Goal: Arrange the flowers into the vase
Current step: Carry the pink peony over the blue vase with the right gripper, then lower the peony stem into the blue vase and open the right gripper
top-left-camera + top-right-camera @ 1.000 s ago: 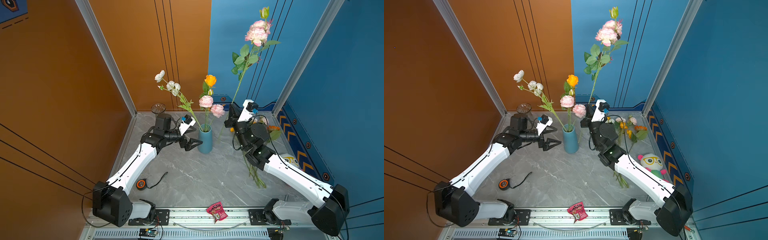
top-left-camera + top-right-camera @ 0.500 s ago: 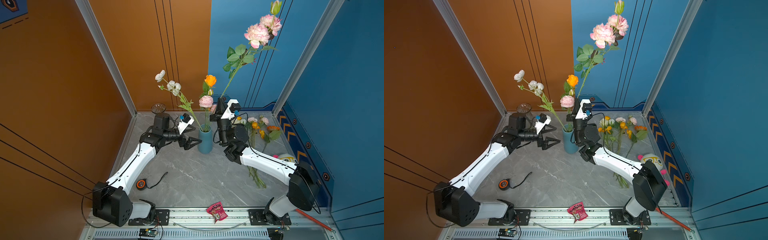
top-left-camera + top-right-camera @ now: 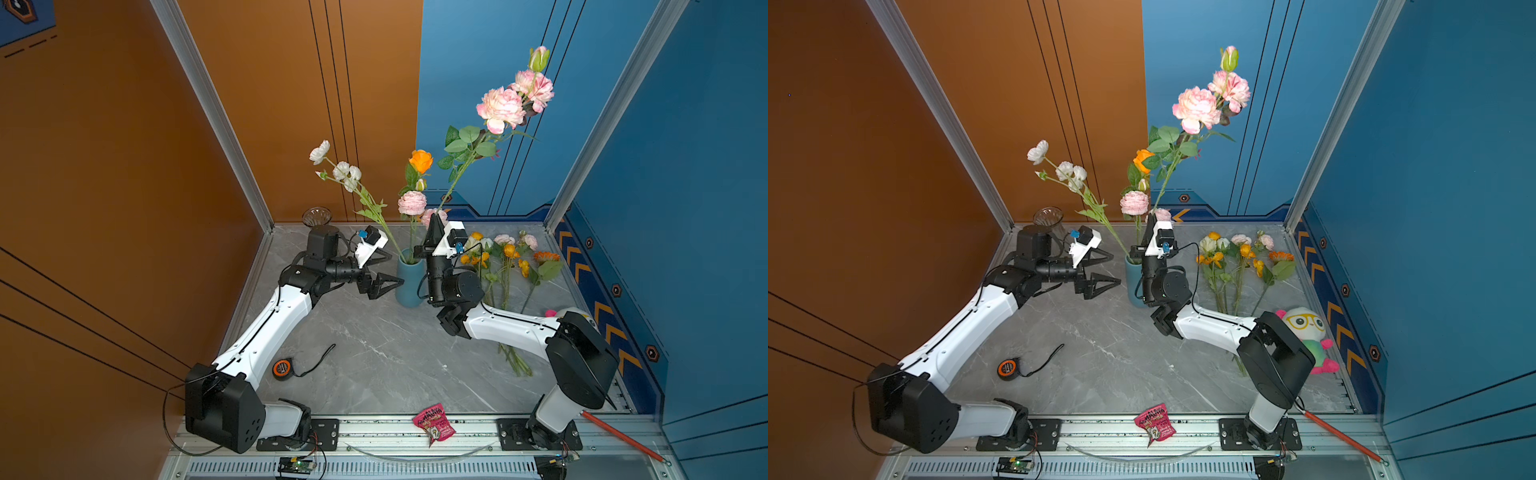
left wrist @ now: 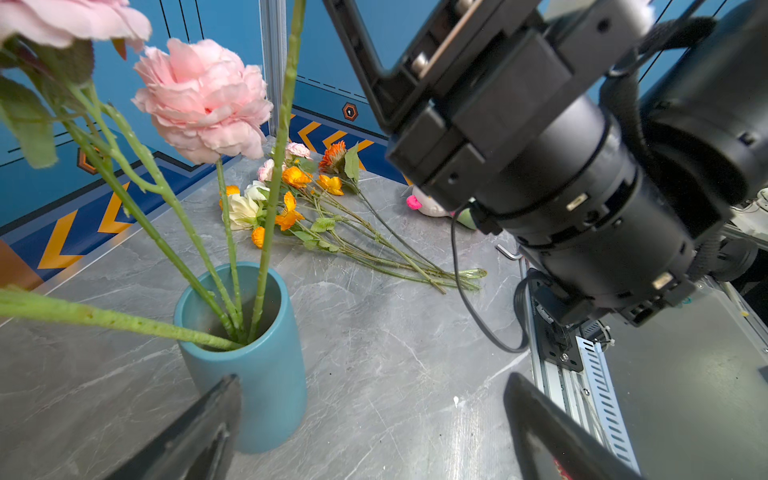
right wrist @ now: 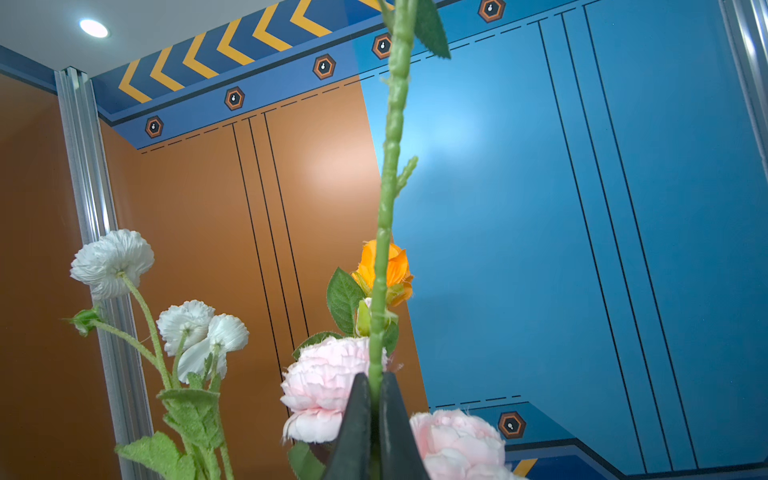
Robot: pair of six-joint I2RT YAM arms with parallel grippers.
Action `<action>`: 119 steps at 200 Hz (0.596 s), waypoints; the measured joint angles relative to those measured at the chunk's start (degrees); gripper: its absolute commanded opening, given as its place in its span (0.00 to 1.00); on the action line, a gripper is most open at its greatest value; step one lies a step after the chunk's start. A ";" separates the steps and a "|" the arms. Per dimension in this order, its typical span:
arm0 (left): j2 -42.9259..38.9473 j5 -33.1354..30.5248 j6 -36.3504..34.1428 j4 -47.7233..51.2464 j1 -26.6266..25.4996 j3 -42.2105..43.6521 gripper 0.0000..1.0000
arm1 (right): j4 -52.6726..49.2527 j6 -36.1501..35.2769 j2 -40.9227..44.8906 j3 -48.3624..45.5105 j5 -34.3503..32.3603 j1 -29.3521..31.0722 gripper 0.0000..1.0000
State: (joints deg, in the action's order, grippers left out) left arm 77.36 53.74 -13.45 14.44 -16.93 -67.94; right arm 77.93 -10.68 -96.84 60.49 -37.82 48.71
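- Two arms work here, one on each side of a blue vase (image 3: 409, 291) that stands in the middle of the grey tabletop (image 3: 374, 353).
- The left fingers (image 3: 386, 283) are spread wide apart and hold nothing. They hover just beside the vase and point at it. I think they are there to steady the vase if it tips.
- A white flower (image 3: 343, 170) leans out of the vase to the left. An orange flower (image 3: 420, 160) and a pale pink flower (image 3: 412, 203) stand straighter in it.
- The right fingers (image 3: 433, 235) are pinched tight on the green stem of a tall pink flower (image 3: 498, 108). They point up and grip low on the stem, right by the vase. That way the blooms go high and the bottom end can go down.
- In the left wrist view a thick stem (image 4: 270, 199) goes down into the vase mouth. I think it is the held one, but I cannot be sure.
- More flowers (image 3: 509, 253) lie flat in a bunch on the tabletop to the right, close to the right arm and easy to reach. So the job looks only partly done.
- A soft toy (image 3: 1304, 328) sits far right, out of the way.
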 measured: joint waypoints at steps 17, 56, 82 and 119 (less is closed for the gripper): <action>0.00 0.13 0.00 0.00 0.17 0.00 0.98 | 0.81 0.20 -1.29 -0.85 -0.11 0.42 0.00; 0.02 0.31 0.02 0.00 0.39 0.00 0.98 | 1.05 0.66 -4.85 -1.53 -0.85 1.25 0.00; 0.24 0.57 0.26 0.00 0.44 0.00 0.98 | 1.11 1.20 -6.49 -1.64 -1.49 1.66 0.00; 0.37 0.81 0.85 0.00 0.46 0.00 0.98 | 1.20 1.70 -6.91 -2.73 -1.73 1.99 0.00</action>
State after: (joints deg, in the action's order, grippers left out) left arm 77.73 54.54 -12.60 14.44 -16.47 -67.94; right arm 79.13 -8.97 -103.74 57.76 -39.55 50.70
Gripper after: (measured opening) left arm 0.979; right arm 0.055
